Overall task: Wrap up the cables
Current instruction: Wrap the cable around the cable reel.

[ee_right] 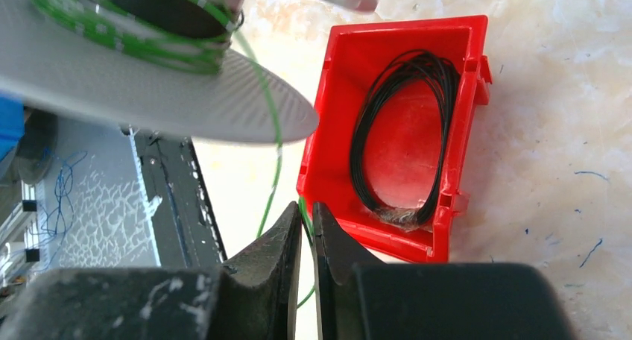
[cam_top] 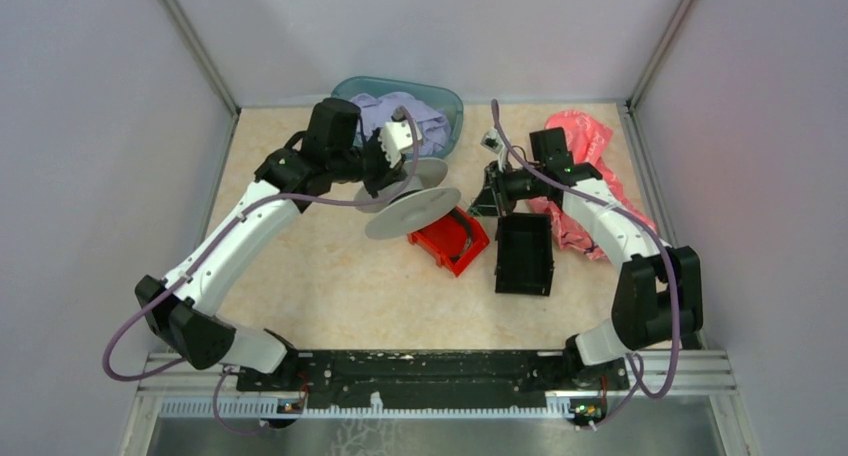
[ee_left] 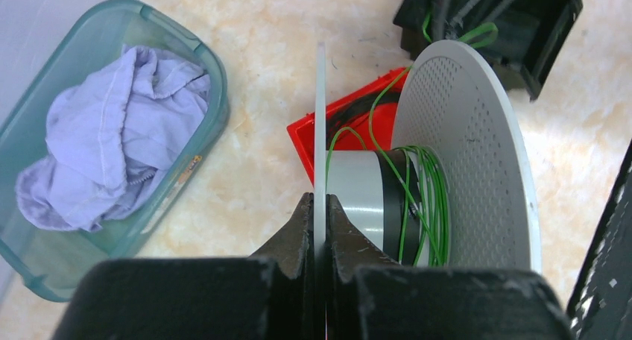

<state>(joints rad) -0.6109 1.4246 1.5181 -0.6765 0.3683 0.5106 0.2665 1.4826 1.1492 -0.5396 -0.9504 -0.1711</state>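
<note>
Mid-wind: your left fingers clamp the spool by its rim, right fingers pinch the green wire, so next you'll want it circled taut round the core.

You've got a beige marble-look tabletop boxed in on three sides by plain pale panels: left wall panel at 9 o'clock, back wall panel at 12, right wall panel at 3. Grey metal frame posts run up the back corners, left post at 11, right post at 1. An aluminium rail spans the near edge at 6, with grey sheet metal below it. Light is soft and even, with a faint pink cast on the right wall panel. Your right wrist view shows small blue marks on the tabletop.
</note>
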